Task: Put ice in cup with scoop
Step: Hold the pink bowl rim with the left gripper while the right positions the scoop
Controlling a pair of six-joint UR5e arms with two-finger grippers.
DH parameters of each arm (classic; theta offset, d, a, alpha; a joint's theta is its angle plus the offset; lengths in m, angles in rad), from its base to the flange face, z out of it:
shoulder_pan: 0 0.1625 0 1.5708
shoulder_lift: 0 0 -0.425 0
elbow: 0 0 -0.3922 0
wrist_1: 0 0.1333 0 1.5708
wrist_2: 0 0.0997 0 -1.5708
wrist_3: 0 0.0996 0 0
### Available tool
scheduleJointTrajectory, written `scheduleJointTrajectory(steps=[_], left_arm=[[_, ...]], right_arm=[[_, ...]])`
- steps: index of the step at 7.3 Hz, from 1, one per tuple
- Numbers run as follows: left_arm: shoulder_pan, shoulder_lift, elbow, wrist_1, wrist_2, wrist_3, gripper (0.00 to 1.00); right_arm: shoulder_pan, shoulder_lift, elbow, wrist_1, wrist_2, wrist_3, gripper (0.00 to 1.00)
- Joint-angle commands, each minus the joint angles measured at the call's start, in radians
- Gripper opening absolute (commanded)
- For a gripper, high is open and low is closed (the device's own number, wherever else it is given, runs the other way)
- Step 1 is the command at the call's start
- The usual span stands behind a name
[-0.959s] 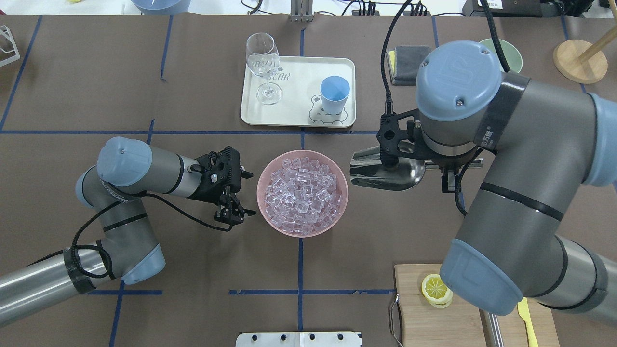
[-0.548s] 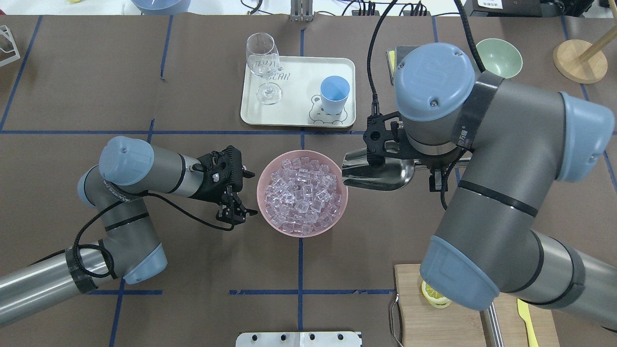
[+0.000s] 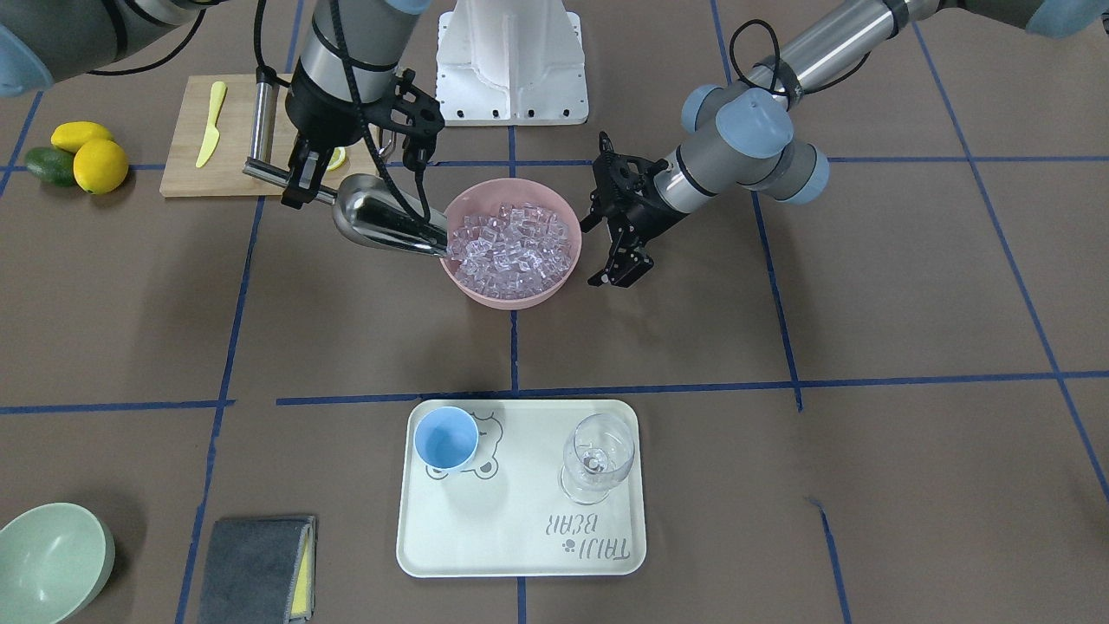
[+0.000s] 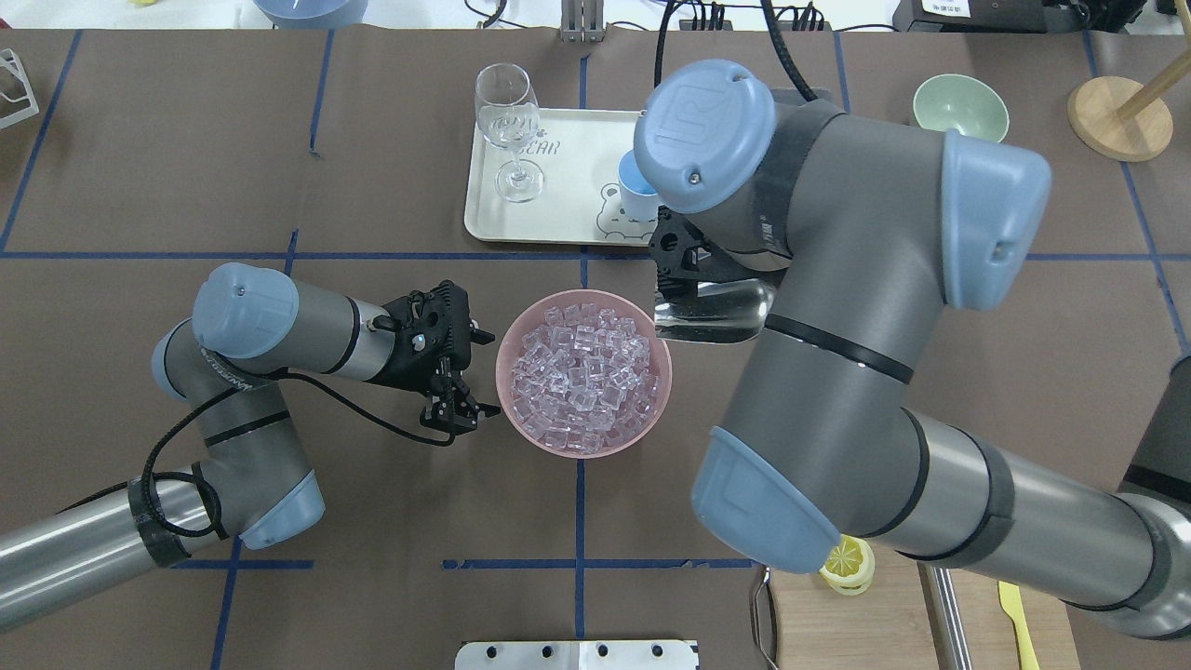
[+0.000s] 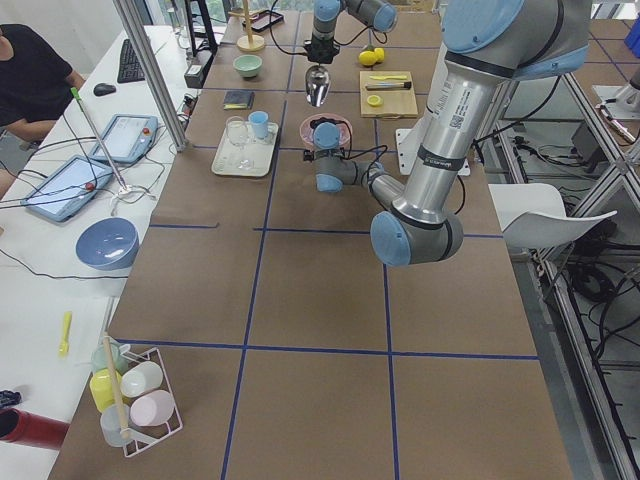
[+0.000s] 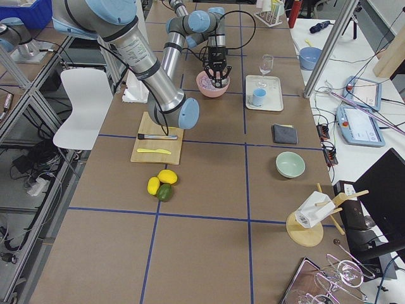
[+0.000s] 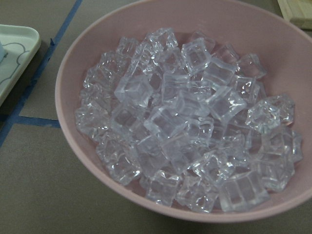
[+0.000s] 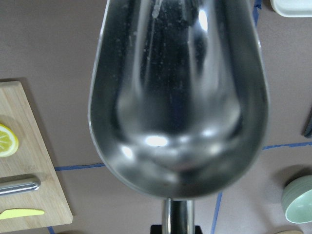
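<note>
The ice [image 3: 511, 243] fills a pink bowl [image 3: 511, 299] at mid-table; it also shows in the overhead view [image 4: 584, 363] and close up in the left wrist view [image 7: 185, 122]. My right gripper [image 3: 299, 184] is shut on the rod handle of the silver scoop [image 3: 385, 225]. The scoop tilts down with its lip at the bowl's rim on my right side. The scoop's trough [image 8: 180, 97] is empty. My left gripper [image 4: 456, 414] is open and empty, close beside the bowl's other side. The light-blue cup [image 3: 445, 436] stands empty on the tray; in the overhead view my right arm partly hides it [image 4: 633, 181].
A white tray [image 3: 520, 555] also bears a clear stemmed glass [image 3: 596, 455]. A pale green bowl [image 3: 48, 559] and a grey cloth [image 3: 256, 568] lie beyond the tray. A cutting board [image 3: 186, 147] with a knife, steel cylinder and lemon half sits by my right arm's base, fruit [image 3: 74, 156] beside it.
My right arm has moved slightly left with the scoop, its lip still at the bowl's rim. My left gripper has edged slightly closer to the bowl.
</note>
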Motion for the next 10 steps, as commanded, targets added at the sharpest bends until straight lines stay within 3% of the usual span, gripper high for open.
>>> scheduleJointTrajectory(steps=[1, 6, 10], left_arm=[[0.002, 0.000, 0.000, 0.000, 0.000, 0.000, 0.96], [0.005, 0.000, 0.000, -0.014, 0.000, -0.001, 0.97], [0.006, 0.000, 0.001, -0.017, 0.000, -0.001, 0.97]], right_arm=[[-0.040, 0.049, -0.053, -0.050, -0.058, 0.001, 0.00], [-0.121, 0.065, -0.074, -0.125, -0.131, 0.002, 0.00], [-0.144, 0.112, -0.188, -0.127, -0.141, 0.005, 0.00]])
